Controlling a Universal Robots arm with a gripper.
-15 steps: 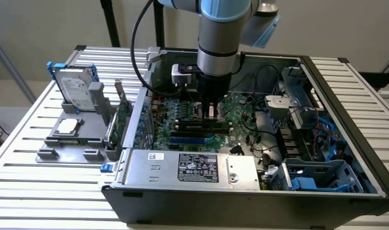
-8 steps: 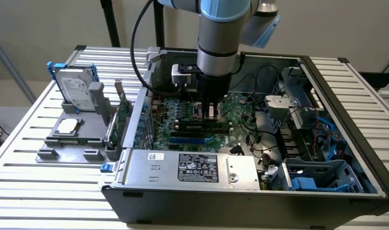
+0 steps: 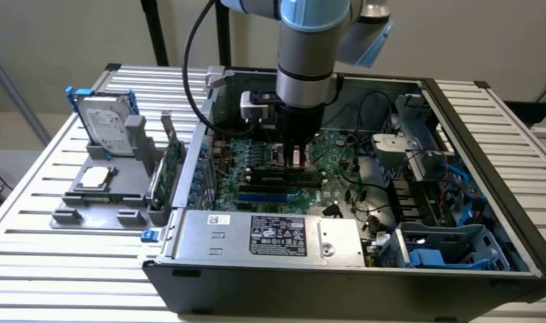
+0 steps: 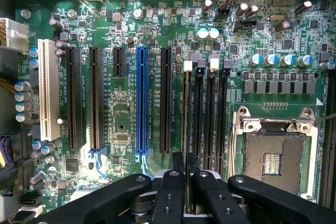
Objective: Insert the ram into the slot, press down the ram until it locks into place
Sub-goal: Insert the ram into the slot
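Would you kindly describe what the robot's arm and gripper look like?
The arm is a silver-grey cylinder with light-blue joint caps and a black wrist section; a black cable loops beside it. The gripper is black, with jointed linkages and round screw heads.

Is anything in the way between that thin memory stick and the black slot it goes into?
Nothing visible does. The ram, edge-on in the hand, lies right along the slot; nothing crosses between them.
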